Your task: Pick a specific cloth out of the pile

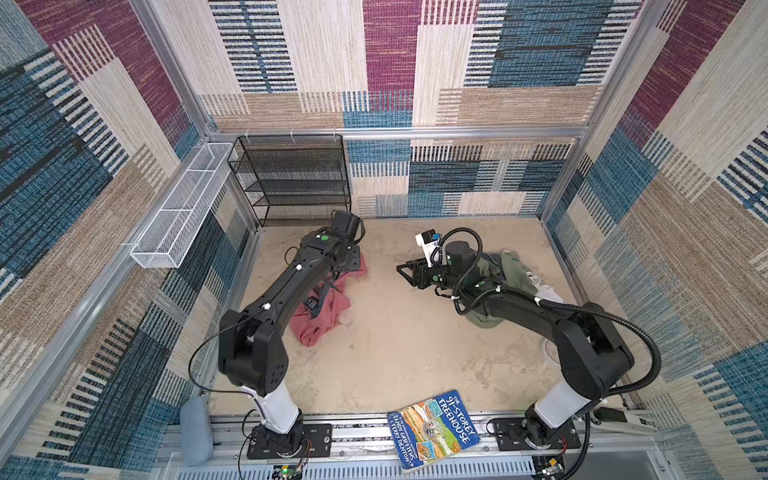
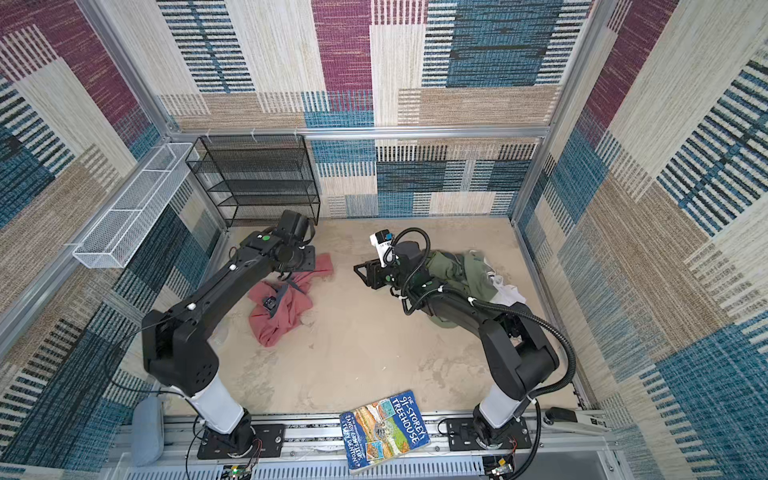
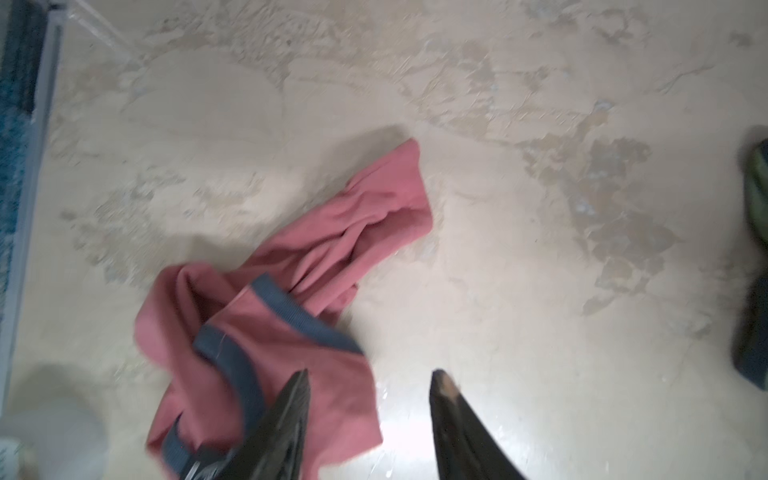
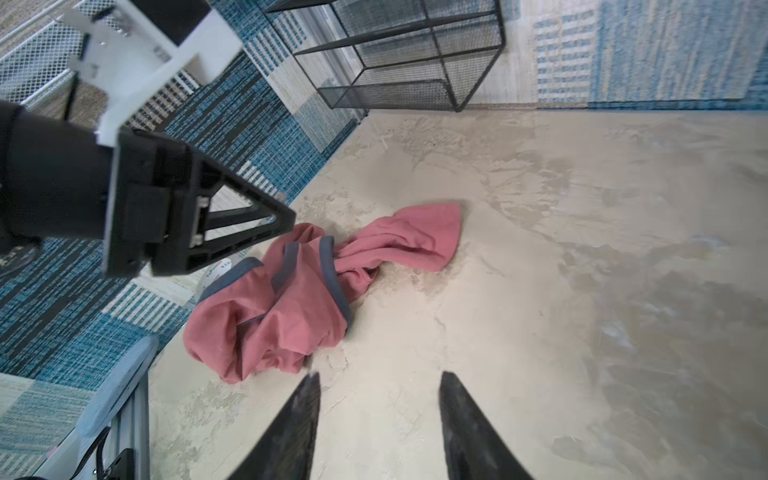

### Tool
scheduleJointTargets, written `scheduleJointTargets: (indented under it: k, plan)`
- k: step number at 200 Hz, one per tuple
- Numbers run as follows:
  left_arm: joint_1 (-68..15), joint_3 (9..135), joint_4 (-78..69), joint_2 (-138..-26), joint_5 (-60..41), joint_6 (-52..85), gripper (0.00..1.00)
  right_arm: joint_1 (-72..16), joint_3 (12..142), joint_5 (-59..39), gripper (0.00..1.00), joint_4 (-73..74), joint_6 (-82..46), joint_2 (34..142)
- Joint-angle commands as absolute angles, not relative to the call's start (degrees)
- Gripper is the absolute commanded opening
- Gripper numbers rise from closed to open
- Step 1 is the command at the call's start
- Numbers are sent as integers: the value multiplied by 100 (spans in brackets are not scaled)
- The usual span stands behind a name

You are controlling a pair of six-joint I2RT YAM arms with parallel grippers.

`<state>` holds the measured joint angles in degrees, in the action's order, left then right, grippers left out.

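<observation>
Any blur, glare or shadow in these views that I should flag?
Left wrist view: motion-blurred, the cloth smeared at its edges, with glare on the floor. Right wrist view: cloth crisp, soft shadow over part of the floor. Both top views: sharp, evenly lit.

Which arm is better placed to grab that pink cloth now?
Left. The left gripper, open, hangs over the pink cloth's edge; the right gripper, also open, sits farther off by the green pile.
</observation>
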<state>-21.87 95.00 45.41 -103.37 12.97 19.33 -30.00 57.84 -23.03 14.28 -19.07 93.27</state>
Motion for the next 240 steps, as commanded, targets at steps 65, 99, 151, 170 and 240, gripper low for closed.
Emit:
scheduleJointTargets:
  k: [65,99,151,170,240]
  plan:
    - [-2108,11581,4604,-12895,1261,1450,64,-2629,5261,-2013,50,1511,-2075,8676]
    - [-2105,11408,4610,-13061,1379,1398,65,-2558,5287,-2102,51,1546,-2079,8704]
    - [-2040,11342,4605,-13401,1385,1352,63,-2527,5410,-2241,51,1548,-2092,8847]
    - [-1980,11273,4593,-13462,1269,1365,62,-2522,5414,-2223,51,1551,-2107,8835]
    - [-1877,11112,4563,-13580,1048,1386,42,-2522,5414,-2155,51,1556,-2198,8823]
